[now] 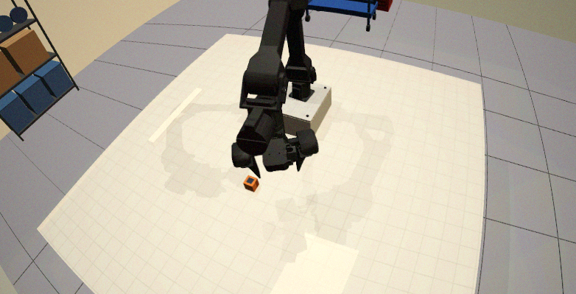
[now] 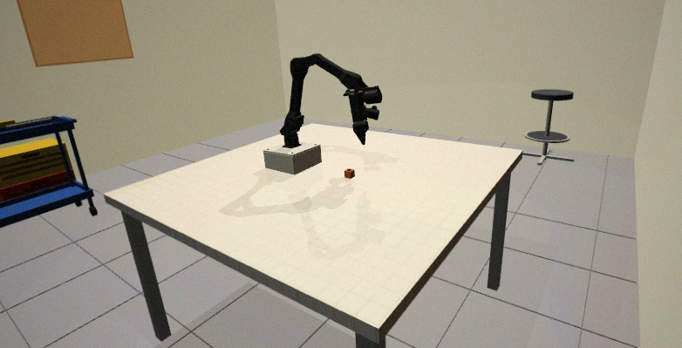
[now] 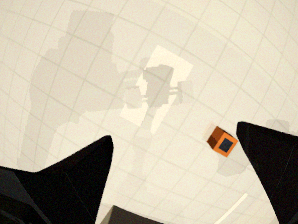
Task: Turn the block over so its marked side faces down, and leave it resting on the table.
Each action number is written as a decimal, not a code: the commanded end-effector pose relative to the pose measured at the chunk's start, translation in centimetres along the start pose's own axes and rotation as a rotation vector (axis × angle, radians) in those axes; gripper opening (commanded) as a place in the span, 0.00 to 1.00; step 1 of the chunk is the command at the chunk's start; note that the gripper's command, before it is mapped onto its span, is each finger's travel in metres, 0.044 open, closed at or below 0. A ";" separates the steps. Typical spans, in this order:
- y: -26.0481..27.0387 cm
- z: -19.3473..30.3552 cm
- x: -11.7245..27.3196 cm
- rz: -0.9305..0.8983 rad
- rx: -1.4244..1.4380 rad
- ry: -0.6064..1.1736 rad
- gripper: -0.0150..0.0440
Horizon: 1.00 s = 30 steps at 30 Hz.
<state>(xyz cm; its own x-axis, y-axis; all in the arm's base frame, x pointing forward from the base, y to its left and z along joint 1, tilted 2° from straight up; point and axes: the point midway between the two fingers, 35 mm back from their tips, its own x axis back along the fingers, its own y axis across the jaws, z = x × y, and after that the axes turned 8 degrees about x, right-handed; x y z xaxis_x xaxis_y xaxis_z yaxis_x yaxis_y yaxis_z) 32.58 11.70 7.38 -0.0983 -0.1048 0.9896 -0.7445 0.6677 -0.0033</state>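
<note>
A small orange block [image 1: 251,184] [image 2: 349,174] [image 3: 218,141] rests on the pale table [image 1: 434,163] [image 2: 405,231]. Its dark square mark faces up, seen in the top view and in the wrist view. My gripper [image 1: 278,173] [image 2: 363,143] [image 3: 176,135] is open and empty, pointing down well above the table. In the wrist view the block is right of centre, close beside the right finger in the picture, not centred between the fingers. The block's underside is hidden.
The arm's grey base box [image 1: 320,110] [image 2: 280,160] stands on the table behind the block. Off the table are a blue cart [image 1: 342,5] [image 2: 52,199], a shelf rack with boxes [image 1: 30,52] and a stool [image 2: 551,94].
</note>
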 end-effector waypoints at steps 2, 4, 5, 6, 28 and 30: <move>-6.2 5.8 -1.6 0.015 -0.461 0.102 1.00; -7.5 7.5 -2.0 0.017 -0.594 0.130 1.00; -7.6 7.7 -2.0 0.018 -0.613 0.134 1.00; -7.6 7.8 -2.0 0.018 -0.614 0.134 1.00; -7.4 8.2 -7.0 0.017 -0.614 0.134 1.00; -7.4 8.2 -7.0 0.017 -0.614 0.134 1.00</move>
<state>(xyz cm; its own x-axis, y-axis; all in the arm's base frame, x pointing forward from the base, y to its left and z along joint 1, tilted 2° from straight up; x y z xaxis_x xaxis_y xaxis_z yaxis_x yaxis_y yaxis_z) 33.54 1.50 0.14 -0.0003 -0.0290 0.9996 -0.2295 0.9729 0.0282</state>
